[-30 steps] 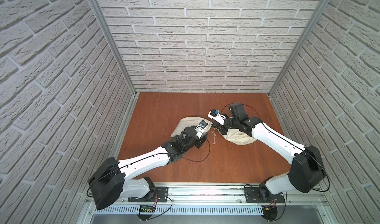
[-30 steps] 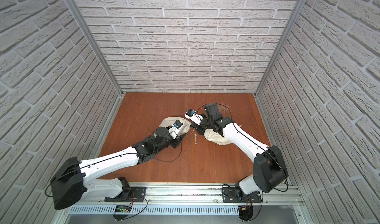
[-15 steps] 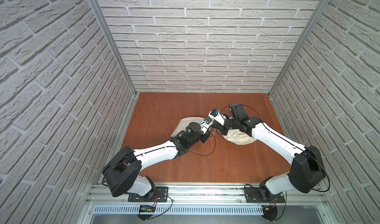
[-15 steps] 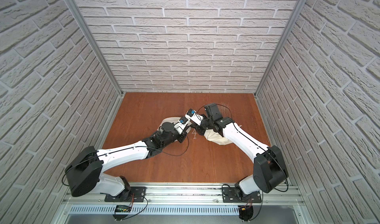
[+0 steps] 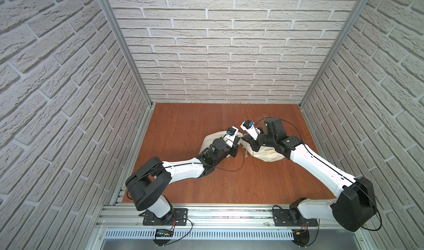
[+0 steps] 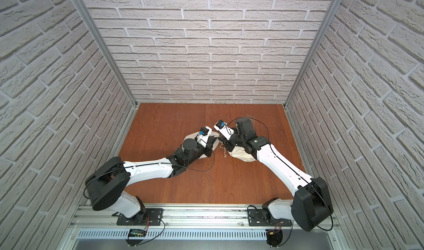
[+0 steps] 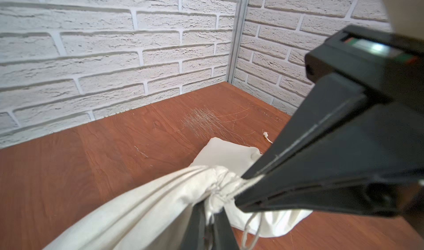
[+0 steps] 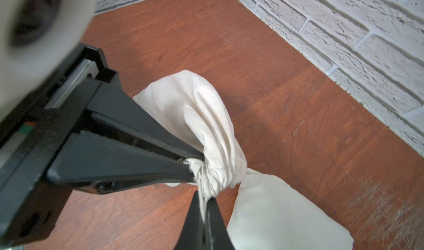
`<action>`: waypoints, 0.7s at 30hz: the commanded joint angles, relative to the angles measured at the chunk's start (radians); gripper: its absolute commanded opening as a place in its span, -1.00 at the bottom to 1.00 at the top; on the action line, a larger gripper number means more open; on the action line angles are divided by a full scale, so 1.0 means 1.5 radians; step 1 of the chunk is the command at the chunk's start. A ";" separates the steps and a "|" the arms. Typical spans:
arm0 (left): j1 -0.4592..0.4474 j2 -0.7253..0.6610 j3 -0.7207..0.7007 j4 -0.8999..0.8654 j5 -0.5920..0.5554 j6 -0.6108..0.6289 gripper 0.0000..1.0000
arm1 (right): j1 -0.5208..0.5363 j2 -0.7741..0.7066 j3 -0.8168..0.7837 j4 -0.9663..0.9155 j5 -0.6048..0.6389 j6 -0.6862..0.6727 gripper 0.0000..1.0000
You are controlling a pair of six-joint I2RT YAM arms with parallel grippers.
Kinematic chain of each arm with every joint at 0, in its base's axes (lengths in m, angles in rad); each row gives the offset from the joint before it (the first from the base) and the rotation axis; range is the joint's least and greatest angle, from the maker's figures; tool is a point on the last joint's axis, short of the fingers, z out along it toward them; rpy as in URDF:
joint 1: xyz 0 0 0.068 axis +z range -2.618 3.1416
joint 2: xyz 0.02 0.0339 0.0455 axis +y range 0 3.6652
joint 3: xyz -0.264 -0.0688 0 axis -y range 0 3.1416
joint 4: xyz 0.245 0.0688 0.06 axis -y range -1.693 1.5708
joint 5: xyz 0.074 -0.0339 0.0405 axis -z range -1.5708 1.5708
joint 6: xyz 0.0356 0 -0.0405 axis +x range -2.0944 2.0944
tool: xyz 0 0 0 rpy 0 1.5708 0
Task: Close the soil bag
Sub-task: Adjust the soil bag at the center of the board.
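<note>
The cream cloth soil bag (image 5: 267,156) (image 6: 241,156) lies mid-floor, bulging on either side of a gathered neck (image 7: 218,184) (image 8: 213,177). My left gripper (image 5: 239,145) (image 6: 214,143) (image 7: 211,216) is shut on that bunched neck. Coming from the opposite side, my right gripper (image 5: 246,142) (image 6: 222,141) (image 8: 204,205) is shut on the same bunch where the white drawstring comes out. The two sets of tips nearly touch. A loop of drawstring (image 7: 252,232) (image 5: 246,153) hangs loose below the neck. The bag's mouth is pinched tight, and nothing of its contents shows.
White brick walls (image 5: 218,53) close in the wooden floor (image 5: 252,187) on three sides. An aluminium rail (image 5: 218,214) with both arm bases runs along the front. A scratched patch (image 7: 204,122) marks the floor behind the bag. A black cable (image 5: 229,168) loops beside my left arm.
My left gripper has moved off the bag's left bulge to the gathered neck and closed on it. The right gripper has moved a little to the right, still shut.
</note>
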State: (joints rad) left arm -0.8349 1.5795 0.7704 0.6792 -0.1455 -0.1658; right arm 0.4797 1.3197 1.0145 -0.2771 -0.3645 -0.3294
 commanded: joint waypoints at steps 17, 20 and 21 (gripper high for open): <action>-0.027 -0.081 0.038 -0.259 -0.114 -0.021 0.31 | -0.059 -0.145 -0.131 0.021 0.261 0.297 0.08; 0.000 -0.160 0.043 -0.300 -0.109 -0.034 0.73 | -0.092 -0.177 -0.143 0.027 0.371 0.329 0.48; 0.022 -0.186 0.042 -0.321 -0.103 -0.054 0.82 | -0.110 -0.184 -0.155 0.043 0.405 0.339 0.58</action>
State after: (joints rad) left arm -0.8566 1.3769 0.8185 0.2501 -0.2958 -0.2073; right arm 0.3576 1.0676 0.8082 -0.2527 0.0456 0.1104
